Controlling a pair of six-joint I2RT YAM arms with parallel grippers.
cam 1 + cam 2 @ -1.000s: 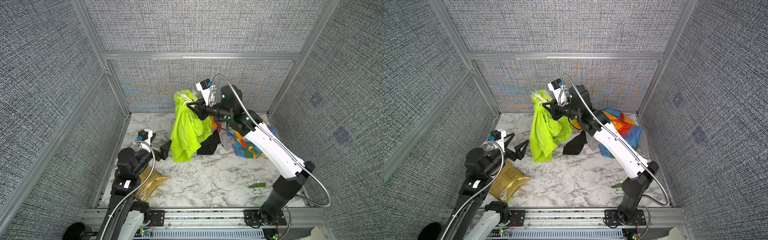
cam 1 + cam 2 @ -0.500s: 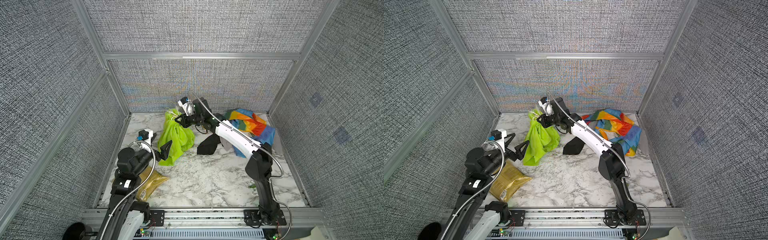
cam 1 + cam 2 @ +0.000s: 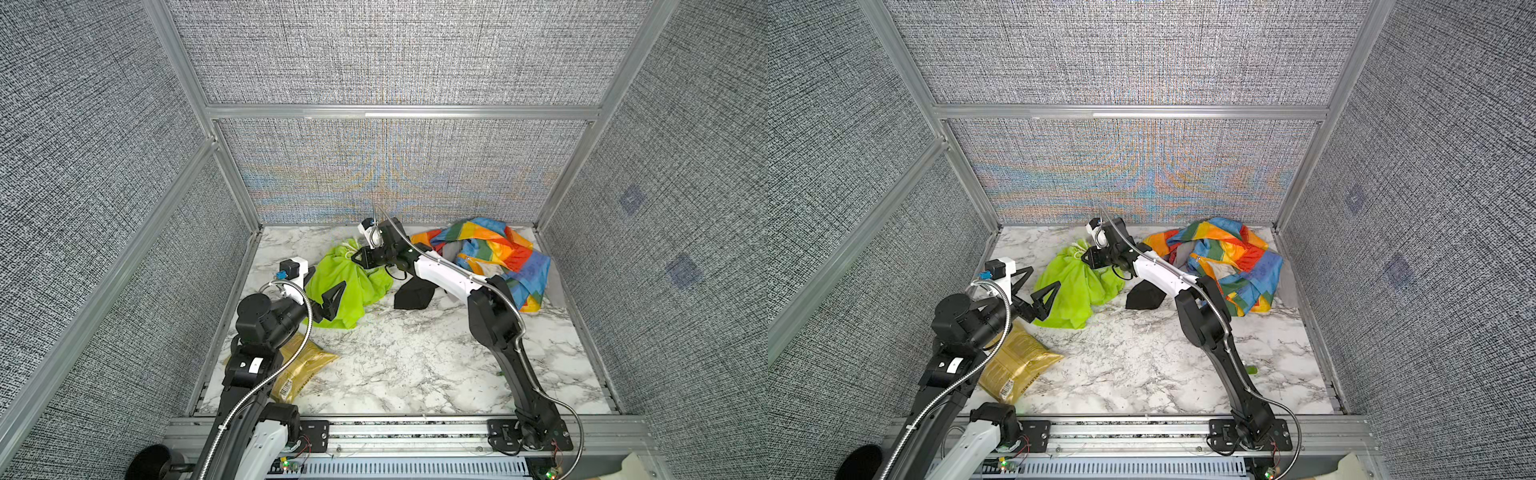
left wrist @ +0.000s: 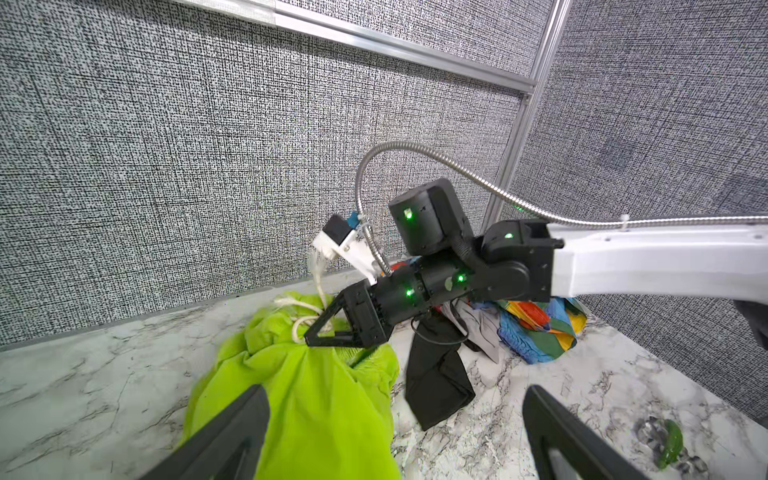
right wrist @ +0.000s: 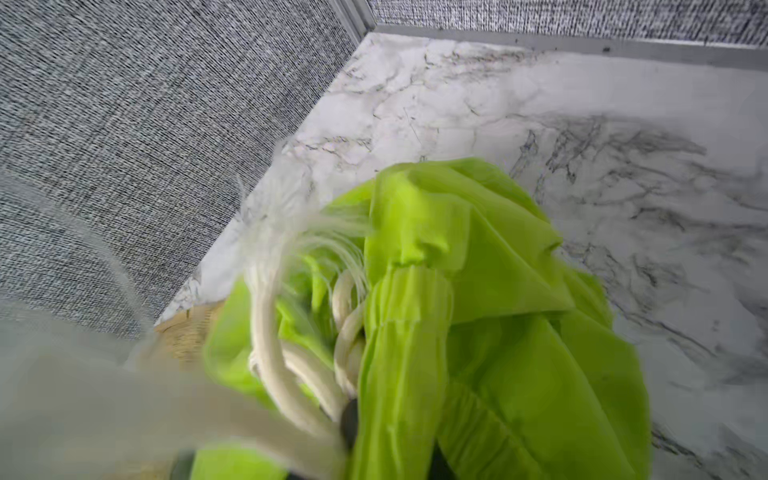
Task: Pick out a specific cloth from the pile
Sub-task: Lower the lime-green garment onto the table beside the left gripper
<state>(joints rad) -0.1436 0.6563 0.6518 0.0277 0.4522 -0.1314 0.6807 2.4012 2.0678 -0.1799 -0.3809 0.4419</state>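
The lime-green cloth [image 3: 353, 291] [image 3: 1073, 291] lies heaped on the marble at the left, apart from the pile [image 3: 498, 253] [image 3: 1229, 257] of rainbow, grey and black fabric at the back right. My right gripper [image 3: 358, 258] [image 3: 1087, 257] [image 4: 311, 336] is shut on the cloth's bunched top by the white drawstrings [image 4: 305, 320]. In the right wrist view green folds [image 5: 498, 332] fill the frame around that gripper [image 5: 395, 440]. My left gripper [image 3: 328, 284] [image 3: 1045, 277] [image 4: 397, 390] stands open over the cloth's near edge, with nothing held.
A black cloth [image 3: 413, 293] [image 4: 436, 382] lies under the right forearm beside the green one. A yellow packet [image 3: 303, 370] [image 3: 1017, 365] sits at the front left under the left arm. A small green scrap [image 3: 1251, 369] [image 4: 669, 440] lies front right. Grey walls enclose the table.
The right arm came down and leftward with the green cloth, from hanging high in the air to resting bunched on the marble. The left arm has not moved.
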